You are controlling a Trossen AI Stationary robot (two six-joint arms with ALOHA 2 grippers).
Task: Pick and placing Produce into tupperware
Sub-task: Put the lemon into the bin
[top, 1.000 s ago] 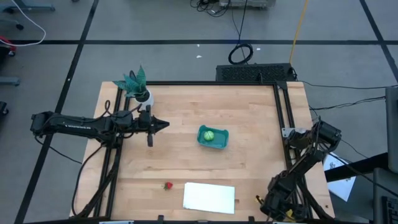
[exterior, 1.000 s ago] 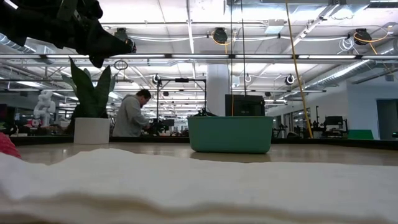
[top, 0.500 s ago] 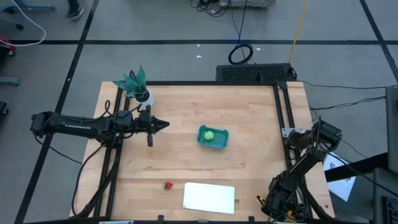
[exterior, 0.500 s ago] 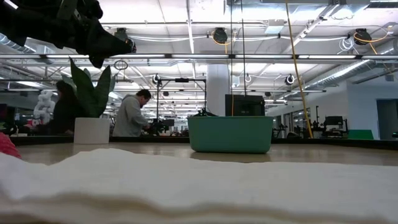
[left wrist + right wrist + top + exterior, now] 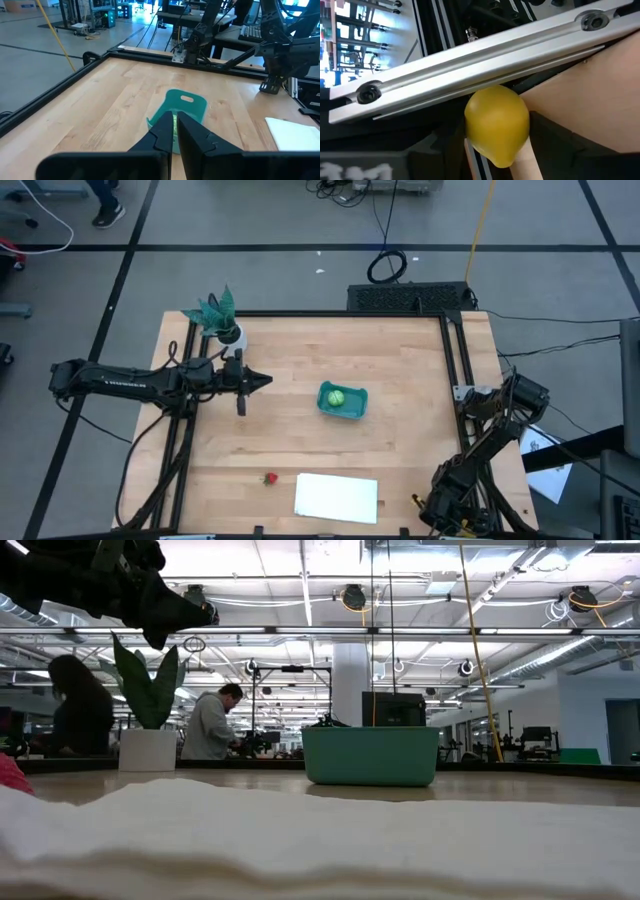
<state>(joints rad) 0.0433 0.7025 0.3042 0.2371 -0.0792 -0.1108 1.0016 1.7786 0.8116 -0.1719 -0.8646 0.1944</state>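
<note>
Yellow lemon (image 5: 497, 124) sits between the right gripper's (image 5: 432, 505) jaws, probably pinched for the tupperware (image 5: 342, 401); left gripper (image 5: 262, 381) pressed together, waiting.

Wood table (image 5: 300, 445) w/ teal tub (image 5: 343, 401), strawberry (image 5: 269, 478), white sheet (image 5: 337, 497), potted plant (image 5: 222, 319).

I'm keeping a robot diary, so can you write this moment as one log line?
left claw: shut, empty, above table | right claw: at table corner, around lemon | green fruit: in tub | strawberry: on table
</note>
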